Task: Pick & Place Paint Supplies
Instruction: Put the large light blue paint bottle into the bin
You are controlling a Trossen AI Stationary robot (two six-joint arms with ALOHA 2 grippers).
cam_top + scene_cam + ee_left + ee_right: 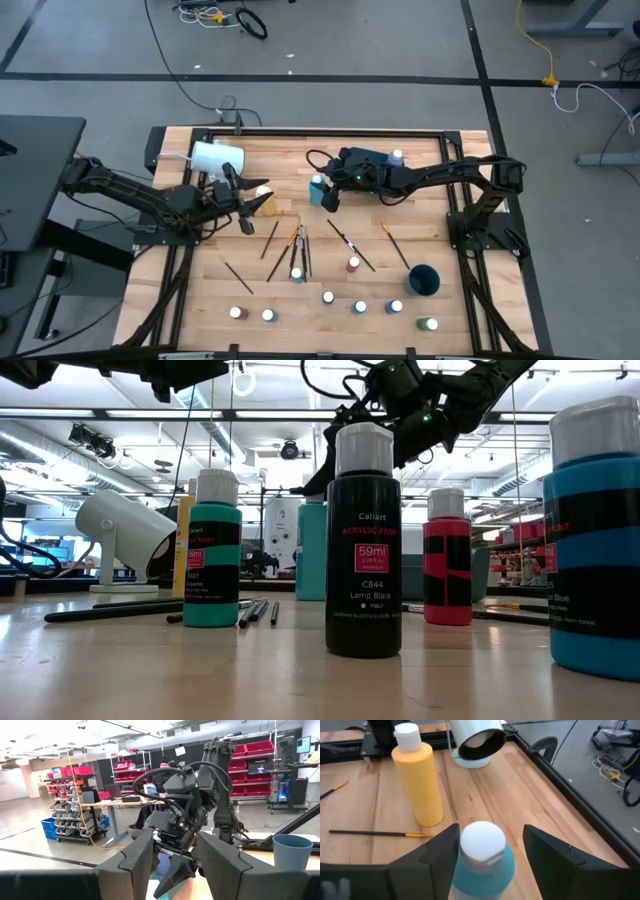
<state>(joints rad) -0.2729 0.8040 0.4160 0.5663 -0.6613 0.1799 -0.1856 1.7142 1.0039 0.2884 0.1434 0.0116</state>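
Robotics lab or industrial workshop, open-plan. Left wrist view: red storage bins (250, 755) on metal racks across upper right and upper left, blue crates (51, 826) on concrete floor at left, desk with monitor at centre, seated person (164, 766) behind it. Low view: strip lights and exposed ducts (130, 435) along ceiling. High view: grey floor with black tape lines (300, 78), loose cables (215, 15) at top, wooden surface (320, 150) in black metal frame.

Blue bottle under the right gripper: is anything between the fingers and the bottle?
Nothing visible. The right gripper is open, one finger each side of the blue bottle; the yellow bottle stands apart.
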